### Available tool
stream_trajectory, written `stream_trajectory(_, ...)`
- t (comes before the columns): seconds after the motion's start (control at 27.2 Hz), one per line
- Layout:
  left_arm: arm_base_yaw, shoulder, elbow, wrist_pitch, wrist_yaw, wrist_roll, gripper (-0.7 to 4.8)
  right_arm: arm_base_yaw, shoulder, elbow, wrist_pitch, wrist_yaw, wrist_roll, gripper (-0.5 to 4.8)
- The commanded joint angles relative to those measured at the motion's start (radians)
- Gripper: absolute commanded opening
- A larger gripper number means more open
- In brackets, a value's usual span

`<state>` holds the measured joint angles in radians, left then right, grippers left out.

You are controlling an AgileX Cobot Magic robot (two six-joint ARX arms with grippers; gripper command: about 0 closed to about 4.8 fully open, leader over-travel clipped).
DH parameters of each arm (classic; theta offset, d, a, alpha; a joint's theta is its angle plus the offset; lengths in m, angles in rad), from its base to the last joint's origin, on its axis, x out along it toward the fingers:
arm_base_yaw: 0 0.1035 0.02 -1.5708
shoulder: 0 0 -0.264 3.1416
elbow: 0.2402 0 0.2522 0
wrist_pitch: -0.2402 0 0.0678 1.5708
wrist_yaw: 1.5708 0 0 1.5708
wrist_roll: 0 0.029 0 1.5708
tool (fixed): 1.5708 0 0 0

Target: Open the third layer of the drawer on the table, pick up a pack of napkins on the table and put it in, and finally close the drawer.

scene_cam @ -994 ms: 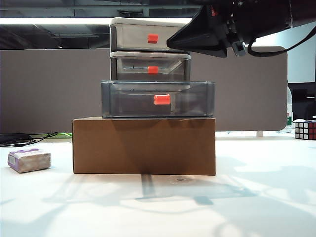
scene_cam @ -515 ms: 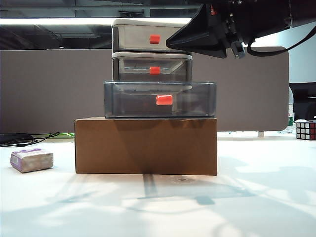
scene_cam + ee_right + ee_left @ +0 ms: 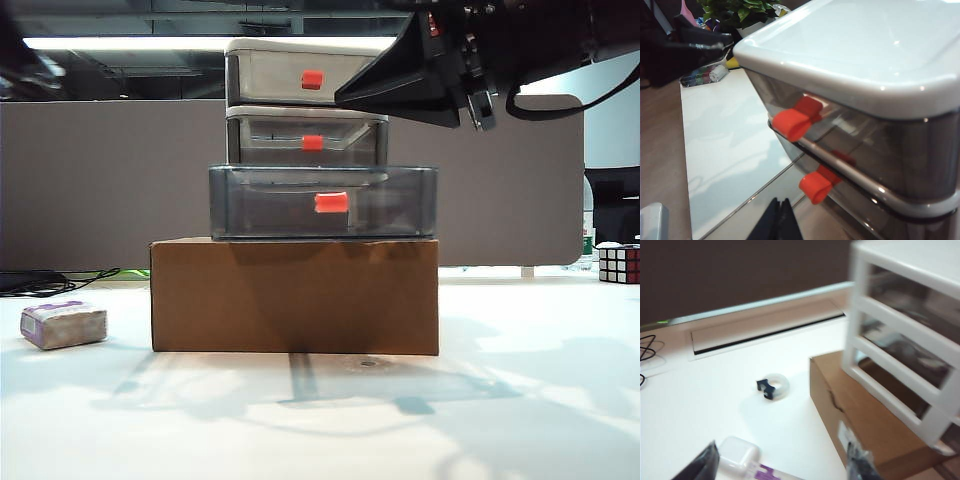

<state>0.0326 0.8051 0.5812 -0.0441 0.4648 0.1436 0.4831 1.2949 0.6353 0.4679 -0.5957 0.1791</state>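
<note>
The drawer stands on a brown cardboard box. Its third layer, smoky grey with a red-orange handle, is pulled out toward the camera. The pack of napkins lies on the table at the left; in the left wrist view only its purple print shows. My left gripper is open above it, with the pack and a white rounded case between its fingers. My right gripper is shut and empty, beside the top drawer and above the third layer; its tips sit at a height between the two upper handles.
A roll of clear tape lies on the table behind the box. A Rubik's cube stands at the far right and black cables run along the back left. A grey partition closes off the back.
A dark blur of the left arm has swung into the exterior view's top left corner. The right gripper has barely moved. The third layer stays pulled out and the pack lies where it was.
</note>
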Motion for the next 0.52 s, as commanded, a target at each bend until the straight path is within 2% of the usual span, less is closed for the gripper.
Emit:
stream_trajectory(0.04,0.192,0.141,0.003,0.019,0.399,0.004,3.8,0.001,-0.003,0.005,0.008,-0.01,0.0,-0.06)
stream_trajectory(0.11,0.212,0.217,0.003,0.023,0.434,0.002,4.68,0.001,-0.003,0.005,0.007,-0.009,-0.001,-0.06)
stream_trajectory(0.15,0.206,0.249,0.003,0.028,0.429,0.011,4.79,0.001,-0.003,0.004,0.006,-0.01,-0.002,-0.06)
stream_trajectory(0.37,0.189,0.414,0.003,0.055,0.378,0.162,4.79,0.0,-0.002,0.004,-0.003,-0.01,-0.004,-0.06)
stream_trajectory(0.44,0.176,0.453,0.003,0.061,0.332,0.244,4.79,0.0,-0.002,0.004,-0.006,-0.01,-0.007,-0.06)
stream_trajectory(0.52,0.174,0.491,0.003,0.065,0.31,0.367,4.79,0.0,-0.002,0.004,-0.009,-0.011,-0.019,-0.06)
